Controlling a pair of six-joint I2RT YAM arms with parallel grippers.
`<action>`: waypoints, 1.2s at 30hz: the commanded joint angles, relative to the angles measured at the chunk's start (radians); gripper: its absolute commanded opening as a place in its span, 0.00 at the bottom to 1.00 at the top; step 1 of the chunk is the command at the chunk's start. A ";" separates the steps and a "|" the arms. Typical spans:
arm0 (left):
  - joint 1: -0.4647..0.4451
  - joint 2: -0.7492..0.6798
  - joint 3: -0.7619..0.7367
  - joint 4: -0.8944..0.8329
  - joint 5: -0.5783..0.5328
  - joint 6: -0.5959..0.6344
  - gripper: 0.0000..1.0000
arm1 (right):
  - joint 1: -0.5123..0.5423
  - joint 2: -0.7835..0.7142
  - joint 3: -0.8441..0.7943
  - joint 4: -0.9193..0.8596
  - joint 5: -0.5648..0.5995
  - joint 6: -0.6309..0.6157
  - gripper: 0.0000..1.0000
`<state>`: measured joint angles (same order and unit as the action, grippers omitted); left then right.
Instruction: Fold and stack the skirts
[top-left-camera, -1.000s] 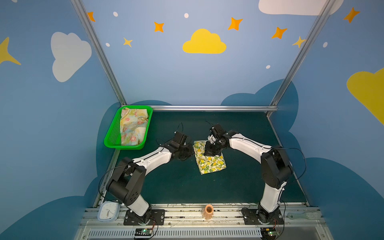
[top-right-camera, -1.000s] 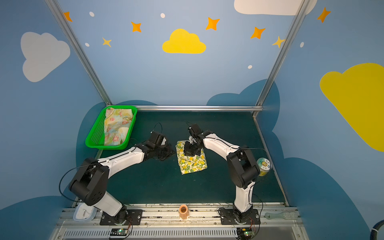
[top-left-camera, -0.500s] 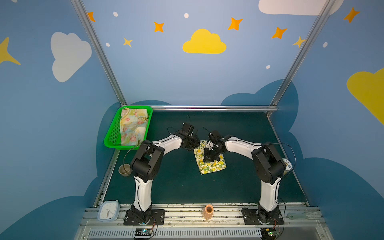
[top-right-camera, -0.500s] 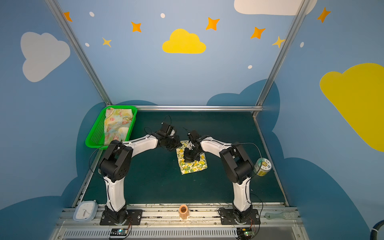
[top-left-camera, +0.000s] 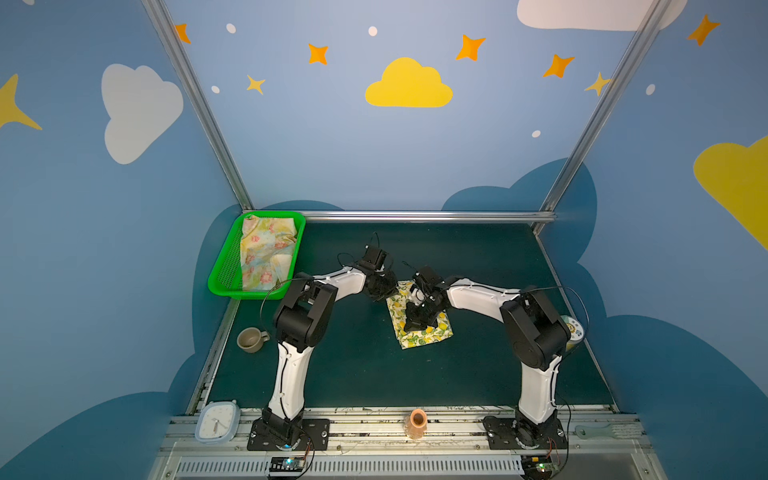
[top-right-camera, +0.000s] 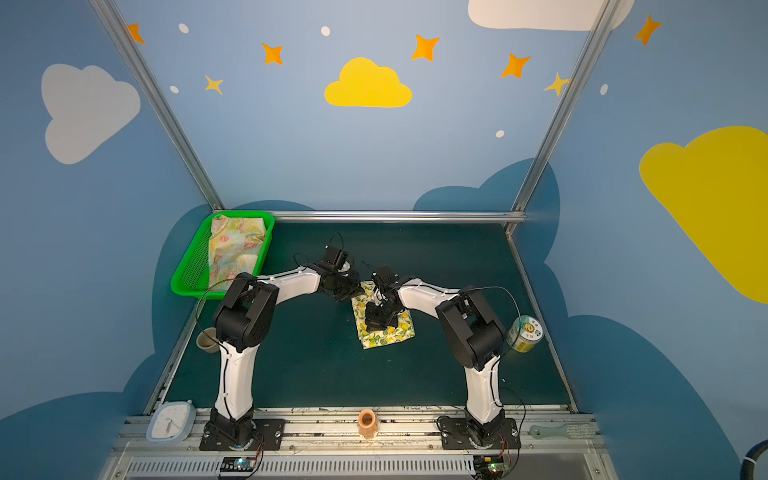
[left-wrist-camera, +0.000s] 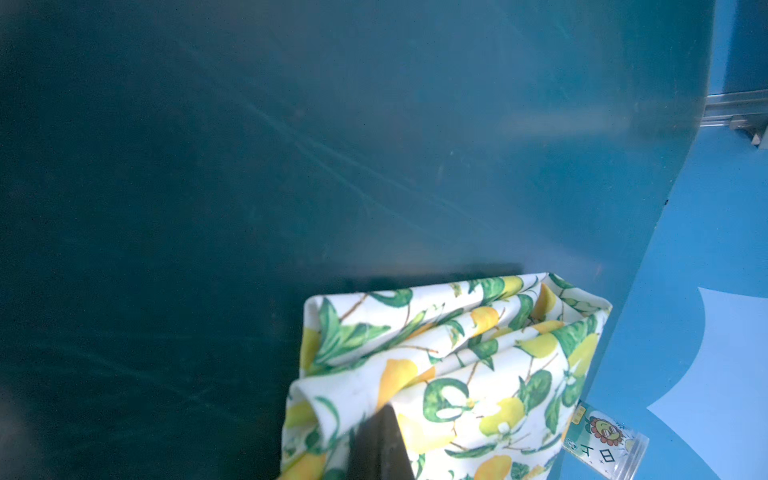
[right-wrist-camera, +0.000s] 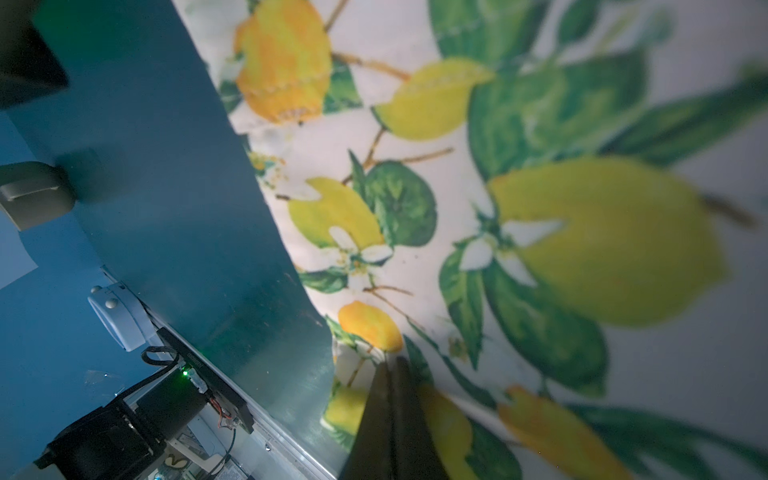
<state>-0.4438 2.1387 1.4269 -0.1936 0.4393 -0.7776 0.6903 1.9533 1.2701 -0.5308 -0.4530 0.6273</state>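
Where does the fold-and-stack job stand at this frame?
Done: the lemon skirt lies folded into a small rectangle on the table. In hand: the left gripper and the right gripper, both shut, rest on that bundle; whether they pinch cloth is unclear. Left: the floral skirt lies loose and unfolded in the green basket, and nothing is stacked yet.
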 joint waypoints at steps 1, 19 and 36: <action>0.008 0.017 0.006 -0.020 -0.012 0.019 0.04 | 0.025 -0.044 -0.012 -0.026 0.005 -0.018 0.00; 0.009 -0.012 0.033 -0.005 0.021 0.028 0.04 | -0.034 -0.081 -0.049 -0.009 -0.067 0.001 0.00; -0.044 -0.090 -0.097 0.089 0.058 -0.081 0.04 | -0.281 -0.176 -0.091 -0.131 0.063 -0.121 0.00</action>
<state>-0.4843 2.0209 1.3430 -0.1257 0.4889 -0.8337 0.4156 1.7538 1.2064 -0.6308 -0.4297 0.5365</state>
